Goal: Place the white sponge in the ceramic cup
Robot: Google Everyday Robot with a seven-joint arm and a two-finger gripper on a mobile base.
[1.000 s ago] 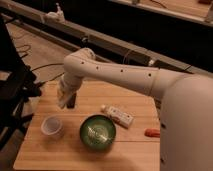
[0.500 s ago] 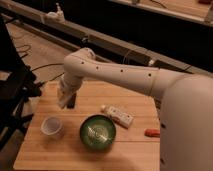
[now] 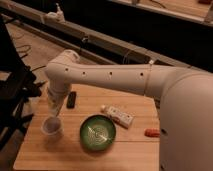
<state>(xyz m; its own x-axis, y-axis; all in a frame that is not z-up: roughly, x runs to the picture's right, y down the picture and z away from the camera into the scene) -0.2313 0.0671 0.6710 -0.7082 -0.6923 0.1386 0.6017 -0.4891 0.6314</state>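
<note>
- The pincer points down at a slant, just above the cup, at the left side of the table.
- Its fingers are closed tight.
- The white sponge is hard to pick out, so I cannot tell if the pincer holds it.
- The cup is small, white and round, and it stands up straight.
- The big white arm comes in from the right and bends down to the cup.
- A black remote lies just behind the pincer, farther back.
- A green bowl sits to the right of the cup, near it but not touching.
- A long white bar with buttons lies behind the bowl, to the right.
- A small orange thing lies at the right edge of the table.
</note>
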